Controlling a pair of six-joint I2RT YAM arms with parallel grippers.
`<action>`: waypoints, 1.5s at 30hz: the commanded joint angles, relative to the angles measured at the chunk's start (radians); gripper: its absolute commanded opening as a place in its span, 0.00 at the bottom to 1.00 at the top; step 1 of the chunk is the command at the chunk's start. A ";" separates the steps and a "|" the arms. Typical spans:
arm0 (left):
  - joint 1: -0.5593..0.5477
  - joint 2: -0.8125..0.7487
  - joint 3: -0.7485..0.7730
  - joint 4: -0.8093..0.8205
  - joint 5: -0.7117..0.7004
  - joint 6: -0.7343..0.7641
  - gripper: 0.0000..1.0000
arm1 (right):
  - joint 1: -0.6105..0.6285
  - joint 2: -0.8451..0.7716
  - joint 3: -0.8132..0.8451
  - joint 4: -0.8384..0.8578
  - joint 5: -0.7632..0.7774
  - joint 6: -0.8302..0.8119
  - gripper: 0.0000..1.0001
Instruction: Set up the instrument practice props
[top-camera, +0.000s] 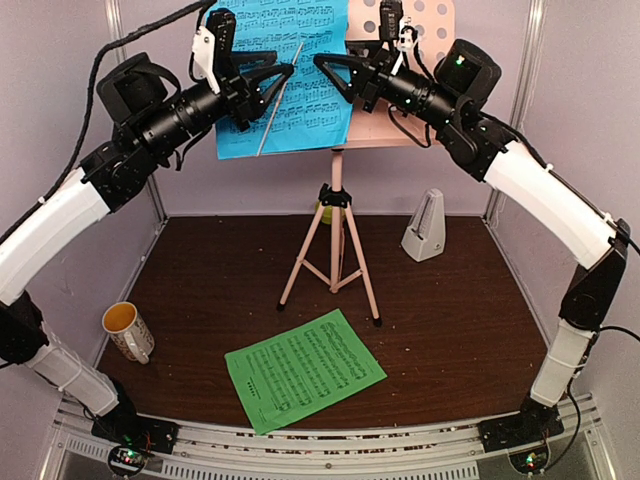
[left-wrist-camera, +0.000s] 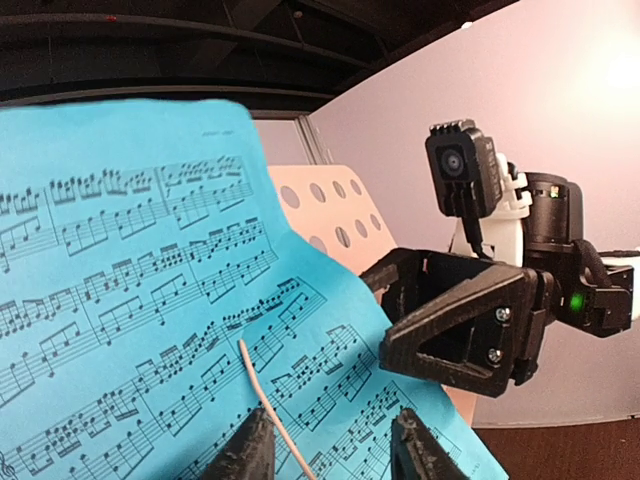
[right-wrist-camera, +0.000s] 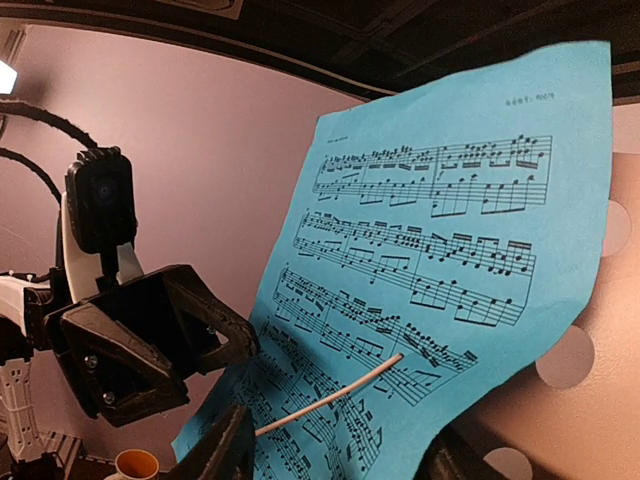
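Note:
The blue music sheet (top-camera: 310, 110) leans on the desk of the pink perforated music stand (top-camera: 440, 25), whose tripod (top-camera: 335, 240) stands mid-table. A thin white rod (top-camera: 278, 100) lies across the sheet. My left gripper (top-camera: 285, 72) is open in front of the sheet's middle, and my right gripper (top-camera: 322, 62) is open facing it, near the sheet's right edge. In the left wrist view, open fingers (left-wrist-camera: 245, 450) frame the sheet (left-wrist-camera: 120, 300). The right wrist view shows the same sheet (right-wrist-camera: 450, 230). The green sheet (top-camera: 305, 370) lies flat near the front. The white metronome (top-camera: 425, 227) stands right of the tripod.
A white mug (top-camera: 128, 330) stands at the left of the table. A lime-green bowl (top-camera: 318, 212) peeks out behind the tripod hub. Pale walls close the back and sides. A slotted metal rail (top-camera: 320, 450) runs along the front edge.

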 joint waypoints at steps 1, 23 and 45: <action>-0.005 -0.030 -0.008 0.051 0.019 -0.003 0.44 | 0.001 -0.034 0.009 -0.006 0.037 -0.016 0.57; -0.017 -0.264 -0.194 -0.099 -0.071 -0.028 0.62 | 0.002 -0.258 -0.135 -0.099 0.166 -0.003 0.95; 0.005 -0.588 -1.130 -0.139 -0.056 -0.627 0.64 | 0.071 -0.883 -1.130 -0.466 0.448 0.268 0.87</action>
